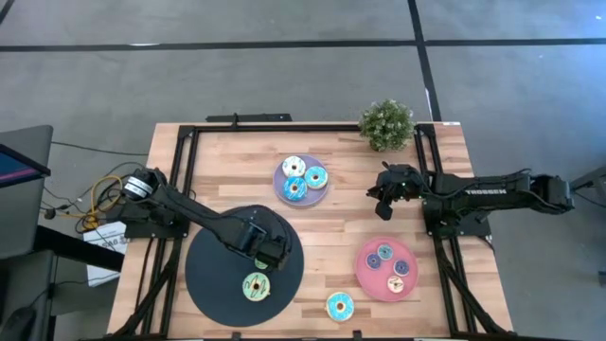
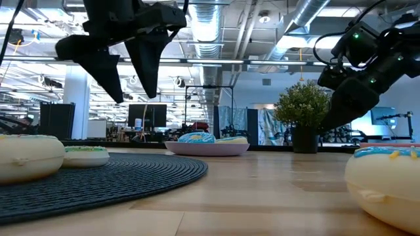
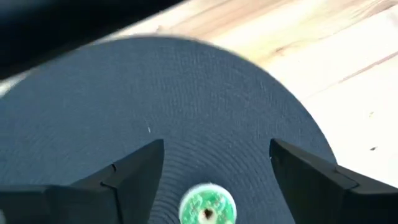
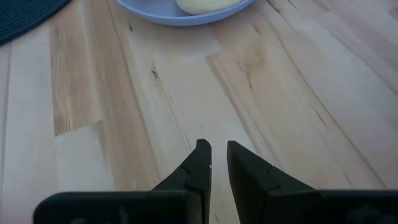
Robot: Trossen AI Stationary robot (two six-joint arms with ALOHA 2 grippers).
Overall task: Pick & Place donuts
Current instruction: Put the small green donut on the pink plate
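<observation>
My left end effector (image 1: 265, 258) fingers spread apart over the black plate (image 1: 213, 275) at lower left, green donut (image 1: 256, 286) just below it, right end effector (image 1: 385, 192) fingers nearly together, waiting right of the lavender plate (image 1: 280, 188) on the wooden surface (image 1: 331, 227)

Overhead looks straight down; low looks level across the table; both share the black plate (image 1: 213, 275) with the close left wrist camera.
</observation>
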